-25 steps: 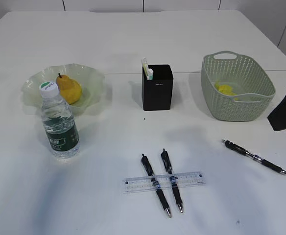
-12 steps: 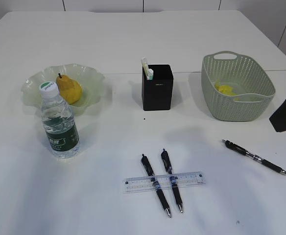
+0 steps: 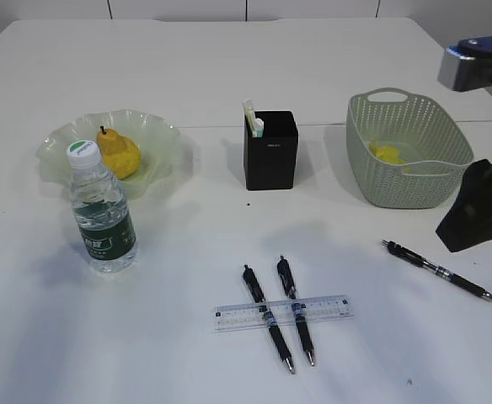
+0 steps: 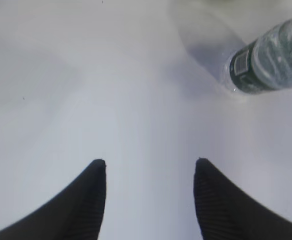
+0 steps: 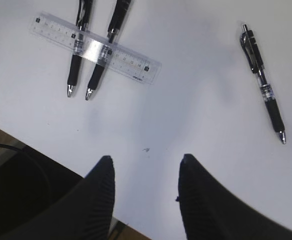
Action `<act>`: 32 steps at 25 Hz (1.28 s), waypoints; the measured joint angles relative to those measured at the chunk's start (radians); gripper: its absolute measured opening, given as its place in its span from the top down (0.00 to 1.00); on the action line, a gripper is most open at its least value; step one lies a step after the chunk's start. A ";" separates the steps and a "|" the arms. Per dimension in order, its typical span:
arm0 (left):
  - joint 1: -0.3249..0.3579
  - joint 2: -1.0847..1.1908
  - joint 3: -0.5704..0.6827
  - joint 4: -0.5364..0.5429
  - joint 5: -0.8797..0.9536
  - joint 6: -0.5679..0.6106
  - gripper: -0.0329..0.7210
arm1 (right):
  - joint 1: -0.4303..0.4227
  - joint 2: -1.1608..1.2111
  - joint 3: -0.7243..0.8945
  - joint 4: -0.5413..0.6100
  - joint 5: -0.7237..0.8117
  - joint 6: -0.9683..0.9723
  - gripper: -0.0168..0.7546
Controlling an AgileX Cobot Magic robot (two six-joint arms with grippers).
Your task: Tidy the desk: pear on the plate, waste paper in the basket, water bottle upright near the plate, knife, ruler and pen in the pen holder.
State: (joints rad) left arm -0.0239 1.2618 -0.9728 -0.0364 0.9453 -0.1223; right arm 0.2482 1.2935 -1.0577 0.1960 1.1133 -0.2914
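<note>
White desk [image 3: 229,76], pear [image 3: 119,153] plated: pens-and-ruler step pending, with the ruler [image 3: 281,312] across two pens near the front edge, the right gripper [image 5: 145,172] spread empty, needing descent.

A plain white tabletop [image 3: 229,76] is seen. At the left of the frame, the yellow pear [image 3: 118,153] (brown-blemished, dark-stemmed) is set off by the pale-green translucent plate [image 3: 157,130]. The clear water bottle [image 3: 101,210] is marked by a white cap and dark green label. The pen holder [image 3: 270,151] is black, the perforated basket [image 3: 406,151] sage-green, the ruler [image 3: 281,312] transparent with fine markings.
</note>
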 joint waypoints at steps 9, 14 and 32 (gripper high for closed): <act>0.000 -0.116 0.238 -0.067 -0.117 0.005 0.36 | 0.105 0.179 -0.189 -0.097 0.006 -0.048 0.57; 0.000 -0.119 0.245 -0.071 -0.126 0.017 0.31 | 0.203 0.337 -0.326 -0.134 0.006 -0.106 0.57; 0.000 -0.119 0.245 -0.071 -0.161 0.041 0.31 | 0.308 0.571 -0.425 -0.045 -0.048 -0.682 0.57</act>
State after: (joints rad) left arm -0.0239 1.1430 -0.7283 -0.1075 0.7843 -0.0809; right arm 0.5558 1.8641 -1.4825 0.1512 1.0655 -0.9734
